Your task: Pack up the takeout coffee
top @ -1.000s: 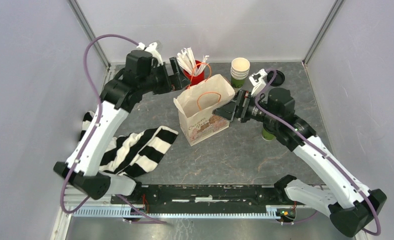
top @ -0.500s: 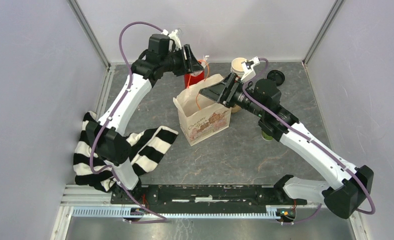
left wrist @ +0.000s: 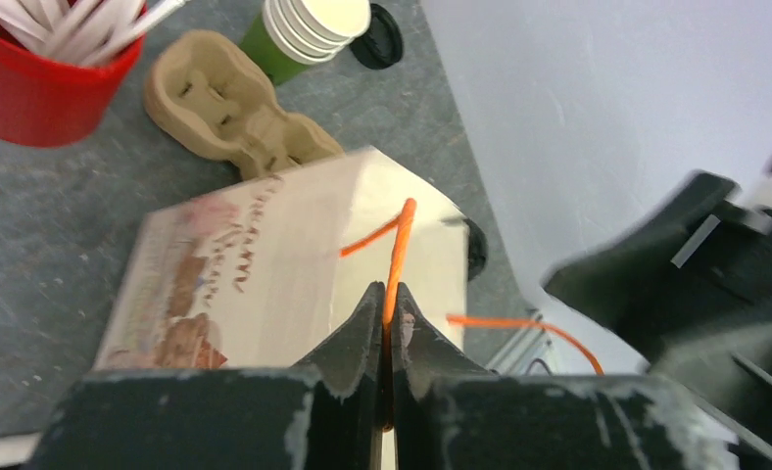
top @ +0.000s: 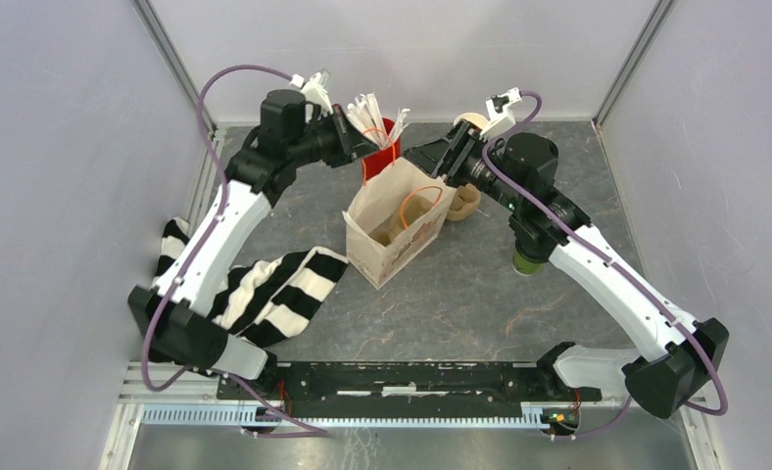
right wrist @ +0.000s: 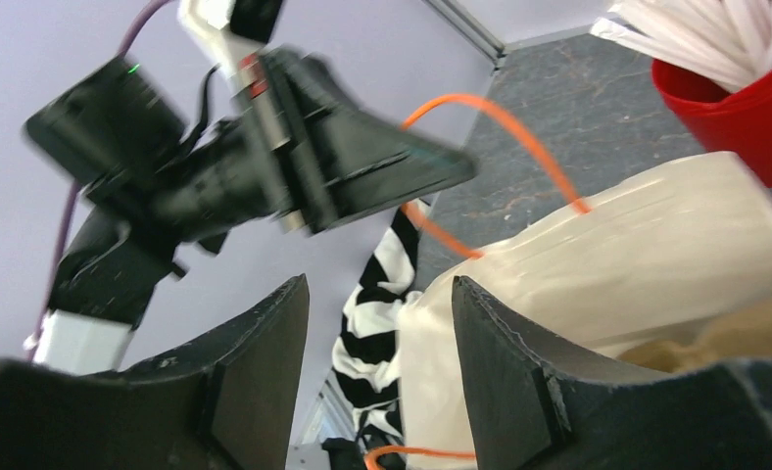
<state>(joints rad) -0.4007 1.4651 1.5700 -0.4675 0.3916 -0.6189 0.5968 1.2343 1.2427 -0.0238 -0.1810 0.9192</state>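
Note:
The takeout coffee (top: 526, 262) shows only as a green cup bottom on the table, mostly hidden under my right forearm. A cream paper bag (top: 397, 233) with orange cord handles stands mid-table, its mouth open. My left gripper (top: 361, 149) (left wrist: 390, 294) is shut on one orange handle (left wrist: 399, 245), which it holds above the bag's (left wrist: 294, 255) far rim. My right gripper (top: 427, 157) (right wrist: 378, 284) hovers open over the bag's (right wrist: 607, 255) right rim. Nothing sits between its fingers. The other handle (right wrist: 411, 452) hangs loose below them.
A red cup of white straws (top: 380, 145) (left wrist: 39, 88) stands behind the bag. A cardboard cup carrier (top: 463, 201) (left wrist: 235, 108) lies to the bag's right. A stack of lidless cups (left wrist: 313, 24) and a lone black lid (left wrist: 377, 24) are at the back. A striped cloth (top: 265, 294) lies front left.
My left gripper has closed on the bag's handle and pulled it back, opening the bag's mouth. My right gripper moved back over the rim, its jaws narrowing.

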